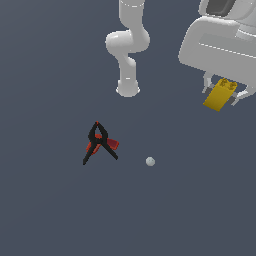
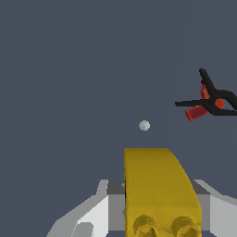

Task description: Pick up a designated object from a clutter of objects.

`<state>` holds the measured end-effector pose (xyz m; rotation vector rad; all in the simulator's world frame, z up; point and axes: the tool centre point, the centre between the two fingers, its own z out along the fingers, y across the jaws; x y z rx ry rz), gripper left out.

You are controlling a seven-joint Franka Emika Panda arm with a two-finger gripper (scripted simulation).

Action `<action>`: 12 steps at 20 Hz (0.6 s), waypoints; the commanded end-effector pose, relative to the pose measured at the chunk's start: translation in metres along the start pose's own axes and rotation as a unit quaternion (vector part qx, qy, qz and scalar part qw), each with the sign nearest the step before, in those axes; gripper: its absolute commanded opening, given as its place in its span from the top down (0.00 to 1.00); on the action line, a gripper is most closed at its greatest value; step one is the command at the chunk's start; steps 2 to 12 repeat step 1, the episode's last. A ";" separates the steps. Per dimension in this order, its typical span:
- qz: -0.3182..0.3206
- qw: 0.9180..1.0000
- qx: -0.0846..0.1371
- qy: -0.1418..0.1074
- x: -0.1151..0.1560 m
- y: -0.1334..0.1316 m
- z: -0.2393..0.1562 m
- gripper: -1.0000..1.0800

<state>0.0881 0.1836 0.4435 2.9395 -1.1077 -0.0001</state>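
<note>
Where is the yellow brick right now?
The yellow brick sits between the gripper fingers at the exterior view's upper right, apart from the clamp and ball.

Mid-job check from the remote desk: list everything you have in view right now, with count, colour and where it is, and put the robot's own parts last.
small yellow studded toy brick: one, yellow, held between the gripper fingers, lifted off the surface at the exterior view's upper right.
black-and-red spring clamp: one, black with red pads, lying on the dark grey surface at the exterior view's left of centre.
tiny pale grey ball: one, pale grey, on the surface, apart from the clamp on its exterior-view right.
dark grey surface: one, dark grey, under everything.
gripper: one, white-grey, shut on the brick.
robot arm: one, white, base at top centre of the exterior view.
</note>
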 end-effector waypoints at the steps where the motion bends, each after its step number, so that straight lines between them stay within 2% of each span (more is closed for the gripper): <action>1: 0.000 1.000 0.000 0.000 0.000 0.000 -0.001 1.00; 12: 0.000 1.000 0.000 0.000 0.000 0.000 -0.001 1.00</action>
